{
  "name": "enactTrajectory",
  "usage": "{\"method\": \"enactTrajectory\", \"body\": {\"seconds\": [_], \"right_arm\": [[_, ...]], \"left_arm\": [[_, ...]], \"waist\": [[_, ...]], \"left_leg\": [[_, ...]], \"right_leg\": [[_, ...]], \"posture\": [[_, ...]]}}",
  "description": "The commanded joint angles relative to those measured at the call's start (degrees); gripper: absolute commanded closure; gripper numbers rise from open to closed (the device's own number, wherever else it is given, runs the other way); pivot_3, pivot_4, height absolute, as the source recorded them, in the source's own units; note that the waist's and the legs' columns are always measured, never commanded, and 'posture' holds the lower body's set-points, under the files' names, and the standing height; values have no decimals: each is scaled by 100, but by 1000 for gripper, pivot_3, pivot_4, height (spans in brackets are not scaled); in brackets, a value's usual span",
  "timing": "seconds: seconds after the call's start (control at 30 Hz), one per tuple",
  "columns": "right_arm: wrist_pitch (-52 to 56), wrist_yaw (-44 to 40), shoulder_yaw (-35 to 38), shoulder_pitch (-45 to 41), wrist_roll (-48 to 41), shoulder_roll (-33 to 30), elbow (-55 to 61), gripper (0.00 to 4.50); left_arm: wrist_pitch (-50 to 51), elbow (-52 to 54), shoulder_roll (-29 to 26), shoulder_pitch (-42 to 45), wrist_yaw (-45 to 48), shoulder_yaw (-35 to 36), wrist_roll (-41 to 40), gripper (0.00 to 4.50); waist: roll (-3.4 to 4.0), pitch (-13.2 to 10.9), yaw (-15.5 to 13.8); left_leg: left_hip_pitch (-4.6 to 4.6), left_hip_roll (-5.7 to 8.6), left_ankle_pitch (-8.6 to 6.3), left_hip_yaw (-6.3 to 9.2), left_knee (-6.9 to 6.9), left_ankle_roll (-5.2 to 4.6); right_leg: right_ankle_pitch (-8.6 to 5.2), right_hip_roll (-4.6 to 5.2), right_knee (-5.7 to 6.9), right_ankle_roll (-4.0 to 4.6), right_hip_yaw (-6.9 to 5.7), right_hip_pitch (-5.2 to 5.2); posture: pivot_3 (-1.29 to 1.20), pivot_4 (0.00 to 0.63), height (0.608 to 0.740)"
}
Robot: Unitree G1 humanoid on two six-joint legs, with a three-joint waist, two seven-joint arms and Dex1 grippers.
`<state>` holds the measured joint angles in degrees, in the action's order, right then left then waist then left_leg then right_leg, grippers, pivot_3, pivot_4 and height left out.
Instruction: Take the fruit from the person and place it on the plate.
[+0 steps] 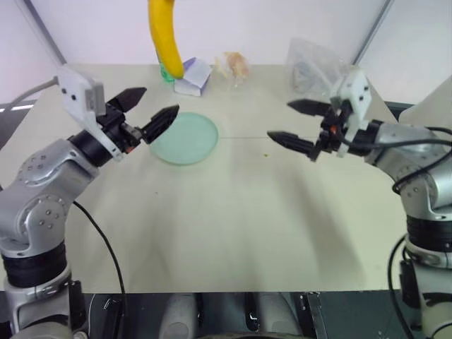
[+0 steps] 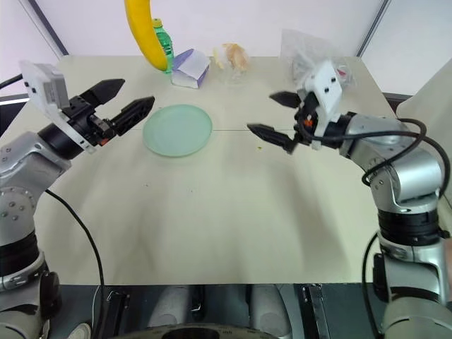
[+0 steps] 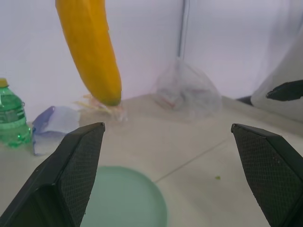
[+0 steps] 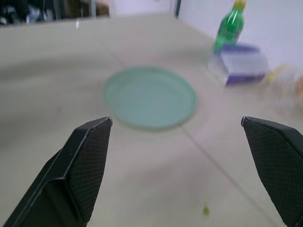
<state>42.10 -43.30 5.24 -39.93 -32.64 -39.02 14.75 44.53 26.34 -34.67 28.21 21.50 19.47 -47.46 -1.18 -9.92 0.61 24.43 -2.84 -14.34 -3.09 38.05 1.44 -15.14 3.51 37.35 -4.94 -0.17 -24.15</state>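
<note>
Hand-over step, fruit not yet taken: long curved yellow banana hanging above the desk's far edge beyond the flat round mint-green plate, left pincer and right pincer both spread apart and empty; next, reaching up to clamp it.

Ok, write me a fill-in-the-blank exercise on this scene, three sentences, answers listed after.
1. The banana hangs over the far edge of the table, and neither gripper is ____ it.
2. The mint-green plate has ____ lying on it.
3. The left gripper and the right gripper both have their fingers ____.

Missing words: touching; nothing; open
</note>
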Motion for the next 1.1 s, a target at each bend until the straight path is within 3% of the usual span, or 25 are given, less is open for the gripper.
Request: {"method": "enactTrajectory", "body": {"seconds": [0.03,0.4,0.73,1.07,1.1], "right_arm": [[15,228,169,-275,-100,147,23,0],[-114,256,14,-295,31,298,-11,0],[-92,290,46,-144,56,234,122,0],[-45,368,98,-14,35,162,275,0],[-47,378,103,-2,34,157,287,0]], "left_arm": [[-105,-48,65,186,-210,201,-94,19],[-460,-1170,754,1424,-692,23,22,19],[-1015,-2458,995,2103,-391,-185,550,19],[-1379,-3083,1238,2534,-73,-313,827,19],[-1402,-3111,1252,2540,-44,-321,858,257]], "waist": [[0,0,0],[-1,0,-15],[-1,0,-2],[-1,0,-3],[-1,0,-3]], "left_leg": [[0,0,0,0,0,0],[2,2,0,-2,5,0],[1,1,0,-2,3,0],[2,2,0,-4,3,0],[2,2,0,-3,3,0]], "right_leg": [[0,0,0,0,0,0],[1,2,0,-1,-1,3],[1,0,0,-1,-2,1],[1,1,-2,-1,-2,1],[1,0,-2,-1,-2,1]], "posture": [[0,150,731],[0,150,731],[0,150,731],[0,150,731],[0,150,731]]}}
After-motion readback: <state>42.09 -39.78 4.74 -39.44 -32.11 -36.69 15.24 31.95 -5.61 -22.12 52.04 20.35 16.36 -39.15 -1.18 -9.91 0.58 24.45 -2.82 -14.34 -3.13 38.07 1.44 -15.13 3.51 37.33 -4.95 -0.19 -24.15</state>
